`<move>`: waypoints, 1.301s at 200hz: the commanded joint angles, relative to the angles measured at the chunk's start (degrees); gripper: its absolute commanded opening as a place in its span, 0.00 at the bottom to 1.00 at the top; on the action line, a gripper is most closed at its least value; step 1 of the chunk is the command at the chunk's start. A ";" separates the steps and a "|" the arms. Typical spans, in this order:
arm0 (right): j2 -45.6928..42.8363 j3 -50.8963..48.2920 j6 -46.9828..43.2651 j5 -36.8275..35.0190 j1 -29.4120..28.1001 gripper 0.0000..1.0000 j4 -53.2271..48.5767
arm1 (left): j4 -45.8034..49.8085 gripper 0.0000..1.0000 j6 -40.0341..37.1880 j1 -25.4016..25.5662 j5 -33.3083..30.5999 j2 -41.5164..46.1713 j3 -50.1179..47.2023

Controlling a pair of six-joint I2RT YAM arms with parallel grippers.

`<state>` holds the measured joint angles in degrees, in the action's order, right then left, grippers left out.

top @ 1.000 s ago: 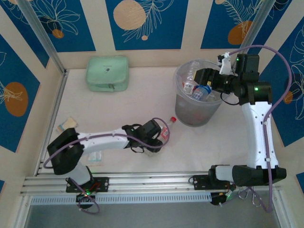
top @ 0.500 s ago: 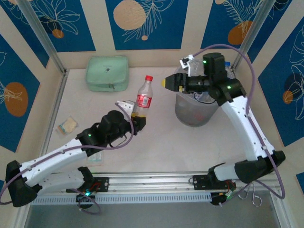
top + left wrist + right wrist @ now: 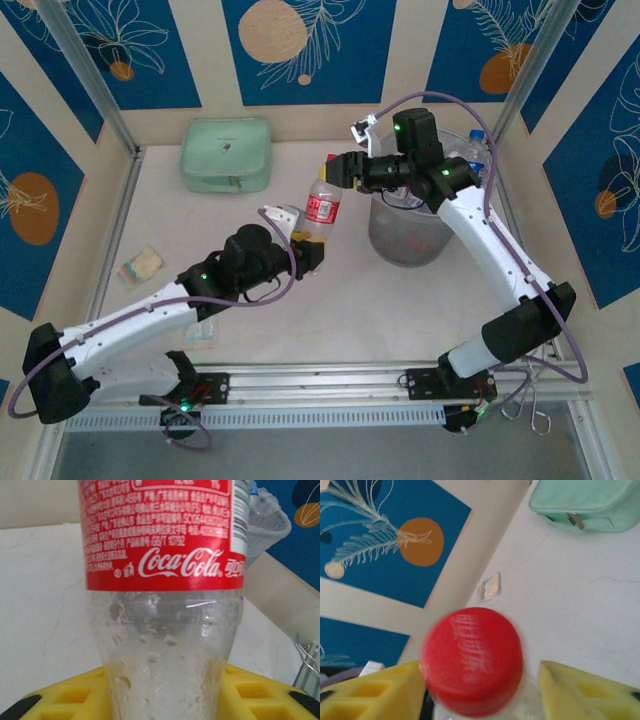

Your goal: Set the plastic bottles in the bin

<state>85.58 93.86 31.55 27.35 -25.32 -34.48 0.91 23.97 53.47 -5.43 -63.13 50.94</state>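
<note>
A clear plastic bottle point(image 3: 322, 208) with a red Coca-Cola label point(image 3: 165, 535) and a red cap point(image 3: 471, 659) stands upright in the air, left of the bin point(image 3: 405, 235). My left gripper point(image 3: 303, 250) is shut on its lower body, the yellow fingers point(image 3: 260, 695) pressed against both sides. My right gripper point(image 3: 335, 170) reaches in from the bin side at cap height. Its yellow fingers point(image 3: 395, 690) flank the neck; whether they press it is unclear. The bin, a translucent bucket point(image 3: 267, 520), holds other bottles point(image 3: 478, 150).
A mint green zip pouch point(image 3: 226, 154) lies at the back left of the white table. Small flat packets lie near the left wall point(image 3: 141, 264) and by the left arm point(image 3: 200, 330). Patterned walls enclose the table on three sides.
My left arm lifted the bottle off the table, stood it upright and carried it toward the bin. My right gripper left the bin, swung left to the cap, and its jaws narrowed.
</note>
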 commanded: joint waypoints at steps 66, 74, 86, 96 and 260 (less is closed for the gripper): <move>-0.57 10.76 -2.90 -2.67 5.87 0.19 -4.50 | 5.64 1.00 2.65 -3.27 4.38 -0.06 6.09; -1.55 12.40 -3.18 -2.39 8.76 0.17 -5.57 | 6.28 1.00 3.73 -4.16 4.66 -0.28 5.90; -2.65 14.76 -3.91 -2.11 13.01 0.15 -7.58 | 5.85 1.00 5.70 -5.64 5.76 -0.75 4.97; -3.72 16.51 -4.79 -2.26 16.59 0.14 -9.05 | 4.52 1.00 7.55 -6.88 7.30 -1.19 3.84; 5.56 14.50 -7.60 -3.48 35.53 0.08 -8.25 | 2.45 1.00 10.58 -9.84 11.84 -8.76 5.06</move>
<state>89.65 108.36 26.96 25.45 11.84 -40.60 3.86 34.65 44.25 4.91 -71.07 53.36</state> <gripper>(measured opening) 0.313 0.996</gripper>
